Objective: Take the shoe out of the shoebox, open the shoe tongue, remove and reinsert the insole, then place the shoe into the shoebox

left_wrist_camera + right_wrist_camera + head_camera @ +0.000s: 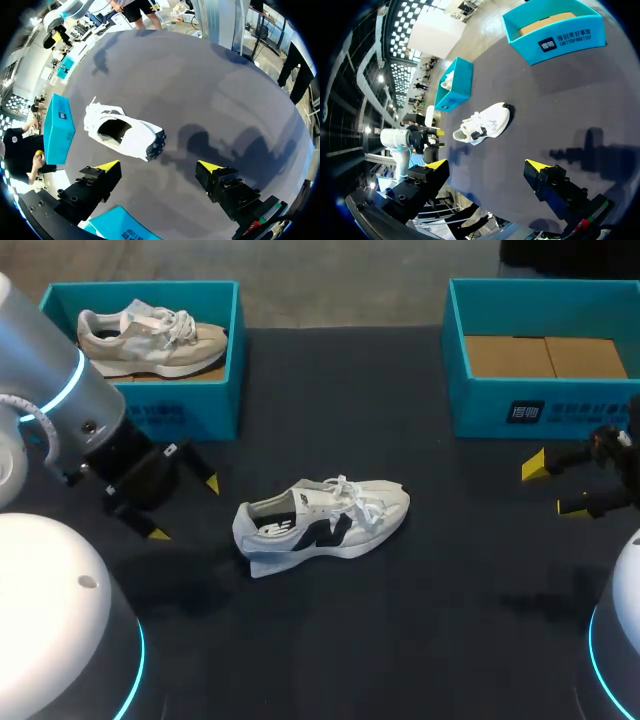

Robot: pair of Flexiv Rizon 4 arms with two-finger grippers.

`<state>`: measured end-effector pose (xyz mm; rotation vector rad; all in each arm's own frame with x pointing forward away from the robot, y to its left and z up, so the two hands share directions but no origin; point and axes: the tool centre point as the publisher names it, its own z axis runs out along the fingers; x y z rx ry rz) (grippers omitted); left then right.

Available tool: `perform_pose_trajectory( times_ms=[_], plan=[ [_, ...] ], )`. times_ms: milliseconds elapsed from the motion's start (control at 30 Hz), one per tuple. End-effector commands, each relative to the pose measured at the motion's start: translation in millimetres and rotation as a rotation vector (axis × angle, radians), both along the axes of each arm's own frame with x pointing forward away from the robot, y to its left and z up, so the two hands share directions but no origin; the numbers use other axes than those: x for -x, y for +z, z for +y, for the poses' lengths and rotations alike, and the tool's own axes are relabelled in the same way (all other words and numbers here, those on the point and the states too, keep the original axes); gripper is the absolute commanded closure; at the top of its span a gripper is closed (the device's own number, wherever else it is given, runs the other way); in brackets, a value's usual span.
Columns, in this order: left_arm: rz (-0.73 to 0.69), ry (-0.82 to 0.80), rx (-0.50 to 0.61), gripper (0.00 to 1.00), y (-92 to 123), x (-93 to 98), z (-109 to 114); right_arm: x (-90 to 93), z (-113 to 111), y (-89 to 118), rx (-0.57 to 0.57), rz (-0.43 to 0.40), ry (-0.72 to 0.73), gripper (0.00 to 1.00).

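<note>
Shoe (pixel 325 525) lies on table (pixel 400 640) near left gripper (pixel 185 508), just ahead of it, heel end toward it; that gripper is spread wide, empty. Right gripper (pixel 553 487) also spread and empty, shoe well apart ahead of it.

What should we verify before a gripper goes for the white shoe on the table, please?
1. The white shoe is out of its box and rests on its sole on the table: ok.
2. The left gripper is open and holds nothing: ok.
3. The right gripper is open and holds nothing: ok.
4. The right shoebox holds no shoe, so it can take this one back: ok.
5. The insole is seated inside the shoe: cannot tell.
</note>
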<state>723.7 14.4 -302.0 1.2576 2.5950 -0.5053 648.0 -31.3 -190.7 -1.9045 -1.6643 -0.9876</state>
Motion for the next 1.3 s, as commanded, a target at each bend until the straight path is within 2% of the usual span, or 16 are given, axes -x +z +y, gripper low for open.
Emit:
perform_pose_trajectory(
  times_ms=[33,100,333,600,933,1167,1300],
  plan=[
    [0.106,0.045,0.094,0.00,-5.3,5.3,-1.8,11.7,-1.1,2.6,0.008,-0.116,-0.132,0.00],
    [0.181,0.067,0.158,0.00,-5.5,8.2,-2.5,11.7,-1.1,2.6,0.008,-0.116,-0.132,0.00],
    [0.294,0.139,0.295,0.00,-3.5,10.2,4.3,11.7,-1.1,2.6,0.008,-0.116,-0.132,0.00],
    [0.406,0.216,0.396,0.00,-6.2,5.2,21.3,11.7,-1.1,2.6,0.008,-0.116,-0.132,0.00],
    [0.492,0.405,0.580,0.00,-23.1,-5.6,38.2,11.7,-1.1,2.6,0.008,-0.116,-0.132,0.00],
    [0.575,0.483,0.651,0.00,-40.9,-8.2,40.8,11.7,-1.1,2.6,0.008,-0.116,-0.132,0.00],
    [0.599,0.519,0.655,0.00,-49.8,-9.8,43.4,11.7,-1.1,2.6,0.008,-0.116,-0.132,0.00]
  ],
)
